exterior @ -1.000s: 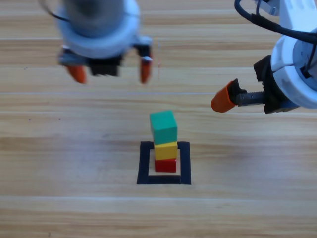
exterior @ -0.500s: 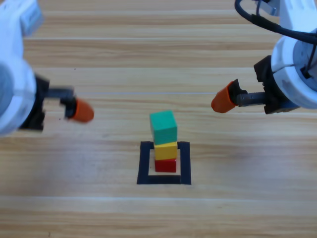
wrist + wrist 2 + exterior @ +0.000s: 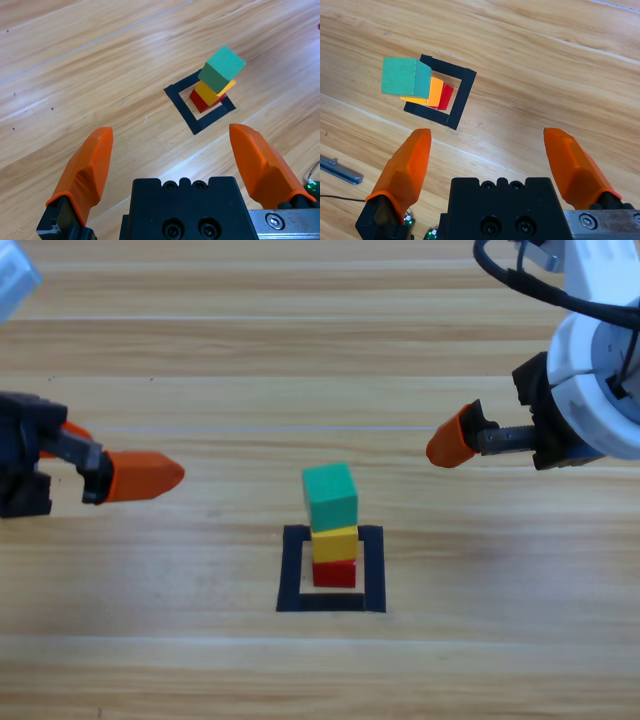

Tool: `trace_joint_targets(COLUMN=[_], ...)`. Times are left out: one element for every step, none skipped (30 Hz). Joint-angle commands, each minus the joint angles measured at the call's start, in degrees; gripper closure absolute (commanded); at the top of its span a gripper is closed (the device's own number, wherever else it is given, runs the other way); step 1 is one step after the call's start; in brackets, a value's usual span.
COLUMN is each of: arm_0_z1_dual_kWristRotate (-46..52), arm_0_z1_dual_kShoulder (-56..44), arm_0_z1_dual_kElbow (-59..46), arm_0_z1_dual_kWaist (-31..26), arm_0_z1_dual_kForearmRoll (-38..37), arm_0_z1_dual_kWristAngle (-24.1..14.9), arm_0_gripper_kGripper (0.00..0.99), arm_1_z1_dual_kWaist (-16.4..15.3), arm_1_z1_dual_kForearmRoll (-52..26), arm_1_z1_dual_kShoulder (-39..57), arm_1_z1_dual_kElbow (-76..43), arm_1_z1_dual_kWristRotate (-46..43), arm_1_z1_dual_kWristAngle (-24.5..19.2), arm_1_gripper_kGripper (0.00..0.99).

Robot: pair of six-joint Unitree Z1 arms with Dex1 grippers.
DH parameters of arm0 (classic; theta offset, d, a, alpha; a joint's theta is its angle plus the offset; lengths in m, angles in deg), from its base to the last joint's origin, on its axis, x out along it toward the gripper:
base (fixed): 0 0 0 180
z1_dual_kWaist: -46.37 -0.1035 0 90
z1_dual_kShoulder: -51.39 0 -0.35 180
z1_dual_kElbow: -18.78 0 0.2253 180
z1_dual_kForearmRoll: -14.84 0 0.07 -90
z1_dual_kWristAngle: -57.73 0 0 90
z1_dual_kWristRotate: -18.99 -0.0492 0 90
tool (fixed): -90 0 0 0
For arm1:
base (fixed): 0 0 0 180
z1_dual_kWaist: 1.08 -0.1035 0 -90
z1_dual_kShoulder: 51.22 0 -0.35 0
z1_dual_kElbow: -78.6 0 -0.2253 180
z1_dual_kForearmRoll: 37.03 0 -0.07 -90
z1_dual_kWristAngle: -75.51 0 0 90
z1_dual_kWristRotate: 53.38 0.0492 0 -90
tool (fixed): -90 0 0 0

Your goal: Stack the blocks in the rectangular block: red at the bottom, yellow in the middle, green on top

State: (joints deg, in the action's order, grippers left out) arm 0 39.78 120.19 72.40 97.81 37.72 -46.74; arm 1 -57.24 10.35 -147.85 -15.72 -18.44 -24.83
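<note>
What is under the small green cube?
Under the small teal-green cube sits the small yellow cube, and below that the small red cube, inside the black tape square outline. Their touching faces are covered.

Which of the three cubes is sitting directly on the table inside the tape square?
The red cube. It is the bottom of the stack inside the black tape square; the yellow cube rests on it and the green cube tops the stack.

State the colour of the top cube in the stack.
Teal-green cube, clearest in the left wrist view.

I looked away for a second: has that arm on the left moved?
Yes. The left gripper swung from the table's far side, above the block stack, down to the left edge, level with it.
</note>
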Motion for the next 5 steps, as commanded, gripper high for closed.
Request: trace_joint_targets(arm_0_z1_dual_kWristRotate=[-2.2, -2.4, -2.5, -2.5, -2.4], arm_0_z1_dual_kShoulder=[2.0, 2.4, 2.7, 2.7, 2.8], arm_0_z1_dual_kElbow=[3.3, 3.7, 3.8, 3.8, 3.7], arm_0_z1_dual_kWaist=[-0.7, -0.7, -0.7, -0.7, -0.7], arm_0_z1_dual_kForearmRoll=[1.2, 1.3, 1.3, 1.3, 1.3], arm_0_z1_dual_kWristAngle=[0.6, 0.6, 0.6, 0.6, 0.6], arm_0_gripper_kGripper=[0.0, 0.0, 0.0, 0.0, 0.0], arm_1_z1_dual_kWaist=[0.3, 0.3, 0.3, 0.3, 0.3], arm_1_z1_dual_kForearmRoll=[0.3, 0.3, 0.3, 0.3, 0.3], arm_1_z1_dual_kShoulder=[-2.1, -2.0, -2.0, -1.9, -1.9], arm_1_z1_dual_kElbow=[-1.8, -1.8, -1.8, -1.8, -1.9], arm_1_z1_dual_kWristRotate=[-0.7, -0.7, -0.7, -0.7, -0.7], arm_1_z1_dual_kWristAngle=[-1.0, -1.0, -1.0, -1.0, -1.0], arm_1_gripper_kGripper=[0.0, 0.0, 0.0, 0.0, 0.0])
